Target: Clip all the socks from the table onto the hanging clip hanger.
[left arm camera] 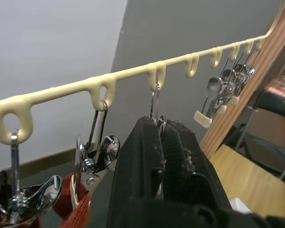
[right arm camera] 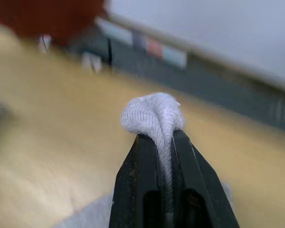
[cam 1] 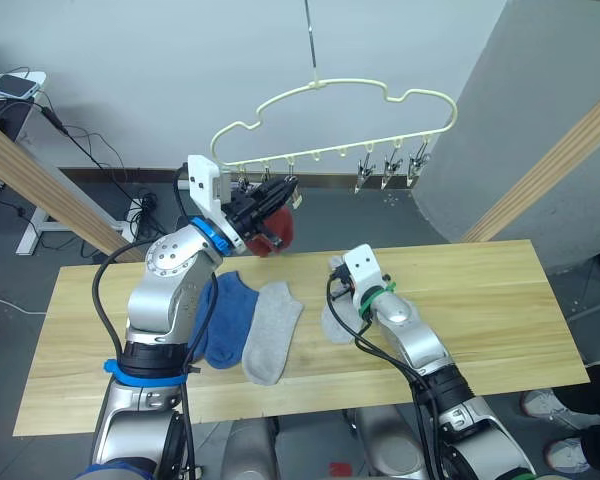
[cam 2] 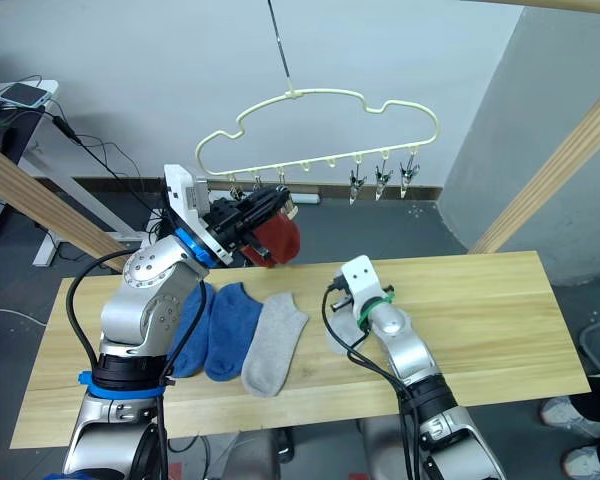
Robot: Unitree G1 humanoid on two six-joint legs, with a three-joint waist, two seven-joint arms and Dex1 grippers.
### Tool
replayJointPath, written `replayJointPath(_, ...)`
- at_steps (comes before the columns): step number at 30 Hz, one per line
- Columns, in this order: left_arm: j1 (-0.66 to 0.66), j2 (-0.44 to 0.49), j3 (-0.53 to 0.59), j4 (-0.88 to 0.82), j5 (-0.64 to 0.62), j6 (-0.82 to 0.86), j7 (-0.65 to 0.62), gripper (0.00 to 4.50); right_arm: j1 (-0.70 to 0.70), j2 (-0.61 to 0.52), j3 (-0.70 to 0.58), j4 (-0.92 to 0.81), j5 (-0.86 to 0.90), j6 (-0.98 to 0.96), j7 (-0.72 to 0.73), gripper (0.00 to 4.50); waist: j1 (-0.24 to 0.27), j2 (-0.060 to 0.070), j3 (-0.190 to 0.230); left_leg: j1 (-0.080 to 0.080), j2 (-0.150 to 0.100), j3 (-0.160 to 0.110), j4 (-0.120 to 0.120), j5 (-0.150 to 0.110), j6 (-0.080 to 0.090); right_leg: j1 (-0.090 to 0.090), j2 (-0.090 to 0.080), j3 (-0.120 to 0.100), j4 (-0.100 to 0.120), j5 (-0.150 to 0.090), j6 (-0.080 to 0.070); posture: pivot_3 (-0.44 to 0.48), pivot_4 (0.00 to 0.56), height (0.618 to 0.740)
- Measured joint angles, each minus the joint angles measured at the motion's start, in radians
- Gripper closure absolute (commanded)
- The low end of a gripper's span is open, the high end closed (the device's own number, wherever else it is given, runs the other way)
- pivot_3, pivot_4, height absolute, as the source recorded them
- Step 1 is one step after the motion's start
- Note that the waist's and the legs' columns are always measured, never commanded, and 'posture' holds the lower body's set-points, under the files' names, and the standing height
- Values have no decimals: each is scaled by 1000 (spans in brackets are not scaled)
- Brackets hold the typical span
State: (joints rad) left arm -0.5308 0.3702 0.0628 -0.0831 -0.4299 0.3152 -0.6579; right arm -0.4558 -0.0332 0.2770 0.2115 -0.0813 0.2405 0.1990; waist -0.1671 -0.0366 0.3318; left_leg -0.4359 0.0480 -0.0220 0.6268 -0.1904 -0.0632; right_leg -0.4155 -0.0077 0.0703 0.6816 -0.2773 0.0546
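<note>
While my left gripper point(left arm camera: 156, 137) is pinched together at a hanger point(cam 1: 330, 100) clip upper centre, my right gripper point(right arm camera: 164, 142) clamps a grey sock point(right arm camera: 154, 114) on the table point(cam 1: 500, 300), centre frame.

Cream-yellow clip hanger point(cam 1: 340, 110); rust red sock point(cam 1: 276, 230); two blue socks point(cam 1: 225, 318); light grey socks point(cam 1: 272, 330); pale wooden worktop point(cam 1: 500, 300); black claws.

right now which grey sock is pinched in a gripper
The grey sock under the right gripper; the other grey sock lies flat beside the blue socks.
</note>
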Motion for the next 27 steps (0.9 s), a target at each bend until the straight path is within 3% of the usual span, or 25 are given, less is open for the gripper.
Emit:
replayJointPath(5,-8,1,3,-18,-27,35,-5,4481,6,14,58,-107,-25,-173,20,4500,3,0,0,0,0,0,-1,0,0,0,0,-1,-1,0,0,-259,333,732)
replayJointPath(12,-10,6,8,-34,-42,76,-5,4481,40,8,98,-79,-79,-389,4,4500,4,0,0,-1,0,0,0,0,0,0,-1,-1,-1,0,0,-261,333,732)
replayJointPath(27,-11,6,15,-60,-60,116,-1,4481,-30,13,49,13,-101,-493,-47,4500,4,0,0,-1,0,0,0,0,0,0,-1,-1,-1,0,-1,-258,329,732)
